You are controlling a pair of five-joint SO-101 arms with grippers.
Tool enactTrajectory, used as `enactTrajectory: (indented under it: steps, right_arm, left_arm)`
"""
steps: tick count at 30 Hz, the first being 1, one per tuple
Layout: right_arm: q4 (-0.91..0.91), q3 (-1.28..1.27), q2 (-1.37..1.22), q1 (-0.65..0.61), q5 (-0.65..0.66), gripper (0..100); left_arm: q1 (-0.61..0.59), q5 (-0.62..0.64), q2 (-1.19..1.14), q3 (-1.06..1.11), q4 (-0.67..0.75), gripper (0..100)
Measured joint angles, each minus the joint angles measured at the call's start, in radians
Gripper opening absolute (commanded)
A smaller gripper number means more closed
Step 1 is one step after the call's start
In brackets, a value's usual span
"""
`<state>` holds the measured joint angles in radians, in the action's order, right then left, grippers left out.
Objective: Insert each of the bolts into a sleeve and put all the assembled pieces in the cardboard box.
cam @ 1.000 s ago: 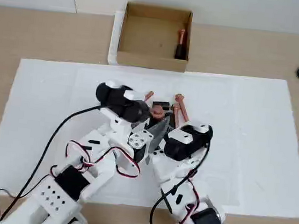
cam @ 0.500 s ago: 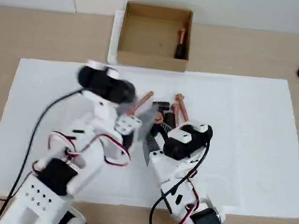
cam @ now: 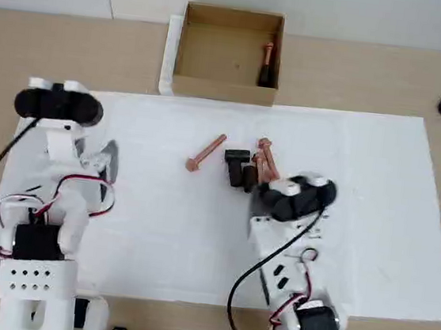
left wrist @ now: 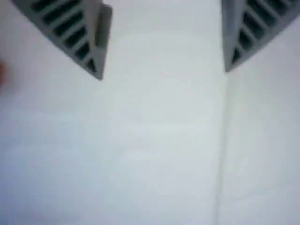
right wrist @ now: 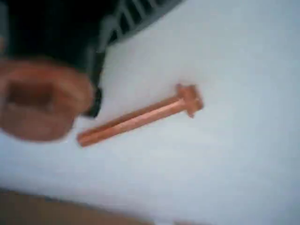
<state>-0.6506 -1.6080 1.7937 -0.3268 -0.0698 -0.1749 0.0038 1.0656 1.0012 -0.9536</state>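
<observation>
Parked over the left part of the white paper sheet (cam: 376,199), well apart from the parts: left gripper (left wrist: 162,71), fingers spread wide with nothing between, probably out of the other arm's way. Down at the cluster of short black cylindrical sleeves (cam: 240,167) and copper-coloured hex-head bolts (cam: 263,155): right gripper (cam: 259,187), closed on an assembled piece. Near the cluster, flat on the sheet and unsleeved: one loose copper bolt (right wrist: 140,116). Inside the brown cardboard box (cam: 223,91), against its right wall: one assembled piece (cam: 267,65). Most pairing not yet done.
</observation>
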Motion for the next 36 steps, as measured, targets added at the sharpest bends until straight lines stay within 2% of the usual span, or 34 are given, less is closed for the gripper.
enactTrajectory:
  steps: [6,11,21,29,36]
  right_arm:
    - [0.000,0.226,-0.095,0.051,0.025,0.4]
    - [0.028,0.465,-0.347,0.049,0.025,0.4]
    - [0.186,1.109,-1.180,0.049,0.025,0.4]
    - [0.192,1.646,-1.852,0.049,0.025,0.4]
    - [0.198,2.002,-2.291,0.049,0.025,0.7]
  left_arm:
    - [-0.026,-0.054,0.000,0.068,-0.008,16]
    - [-0.026,-0.058,0.000,0.083,-0.008,16]
    - [-0.026,-0.058,0.000,0.083,-0.008,16]
    - [-0.026,-0.061,0.000,0.086,-0.009,16]
    - [-0.026,-0.061,0.000,0.118,-0.009,16]
